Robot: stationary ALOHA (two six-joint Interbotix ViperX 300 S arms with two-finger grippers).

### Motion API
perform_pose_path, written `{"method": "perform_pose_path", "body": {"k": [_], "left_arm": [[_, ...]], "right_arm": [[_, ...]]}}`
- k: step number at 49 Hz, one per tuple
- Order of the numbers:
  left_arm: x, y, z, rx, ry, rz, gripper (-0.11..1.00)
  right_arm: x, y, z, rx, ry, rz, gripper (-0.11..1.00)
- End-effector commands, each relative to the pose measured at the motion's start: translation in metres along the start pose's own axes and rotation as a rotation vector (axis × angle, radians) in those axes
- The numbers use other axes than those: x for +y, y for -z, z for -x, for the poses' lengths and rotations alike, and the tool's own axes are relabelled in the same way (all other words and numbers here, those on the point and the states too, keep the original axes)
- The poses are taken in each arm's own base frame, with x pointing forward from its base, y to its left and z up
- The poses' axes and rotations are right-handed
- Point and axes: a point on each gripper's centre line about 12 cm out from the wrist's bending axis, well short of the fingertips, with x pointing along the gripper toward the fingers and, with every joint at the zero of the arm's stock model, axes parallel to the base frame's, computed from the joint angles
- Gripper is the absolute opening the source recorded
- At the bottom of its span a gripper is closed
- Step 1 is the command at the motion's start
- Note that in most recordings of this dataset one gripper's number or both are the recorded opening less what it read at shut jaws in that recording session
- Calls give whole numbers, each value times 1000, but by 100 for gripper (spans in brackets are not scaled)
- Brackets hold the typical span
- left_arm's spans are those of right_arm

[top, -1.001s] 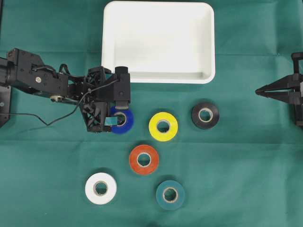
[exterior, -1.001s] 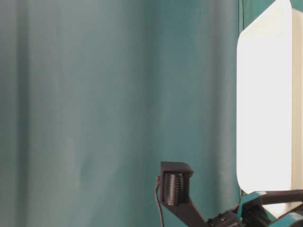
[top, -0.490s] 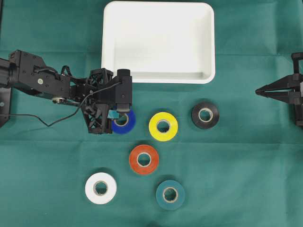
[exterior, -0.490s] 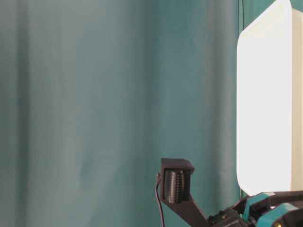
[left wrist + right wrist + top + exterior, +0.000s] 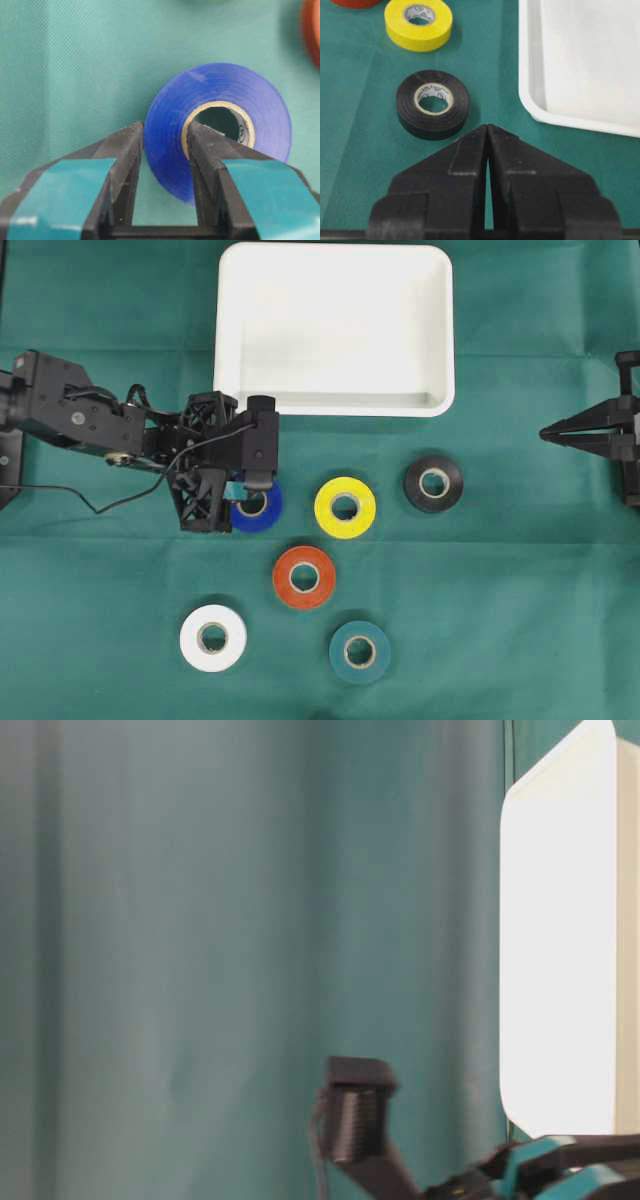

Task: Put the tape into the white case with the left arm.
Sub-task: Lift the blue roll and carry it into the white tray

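We see the left arm [image 5: 110, 425] pinching the blue tape [image 5: 220, 135]: one of its jaws is in the hole, one outside, squeezing the wall. The tape sits on the green worktop [image 5: 520, 620], near the white case [image 5: 335, 405]. The right gripper [image 5: 487, 131] has its jaws pressed together, holding nothing.

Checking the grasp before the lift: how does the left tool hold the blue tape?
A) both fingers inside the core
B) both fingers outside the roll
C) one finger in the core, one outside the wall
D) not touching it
C: in the left wrist view, the left tool pinches the blue tape wall, one finger inside the core.
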Motion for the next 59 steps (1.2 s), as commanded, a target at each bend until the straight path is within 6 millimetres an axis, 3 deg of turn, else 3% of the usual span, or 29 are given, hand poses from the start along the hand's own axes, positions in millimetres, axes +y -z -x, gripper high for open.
{"method": "perform_pose_path", "body": {"k": [1, 10, 19, 28, 50, 59], "left_arm": [[-7, -24, 25, -70, 13, -13, 25], [-10, -40, 51, -94, 19, -23, 25], [-2, -42, 52, -95, 5, -11, 25], [21, -44, 45, -86, -33, 34, 25], [90, -78, 33, -120, -140, 82, 25], [117, -100, 24, -145, -176, 73, 25]], "right_arm": [[0, -5, 0, -15, 2, -1, -9], [-1, -5, 0, -17, 3, -1, -9], [0, -5, 0, -15, 2, -1, -9], [0, -5, 0, -15, 2, -1, -9], [0, -4, 0, -14, 1, -1, -9], [0, -4, 0, -15, 1, -1, -9]]}}
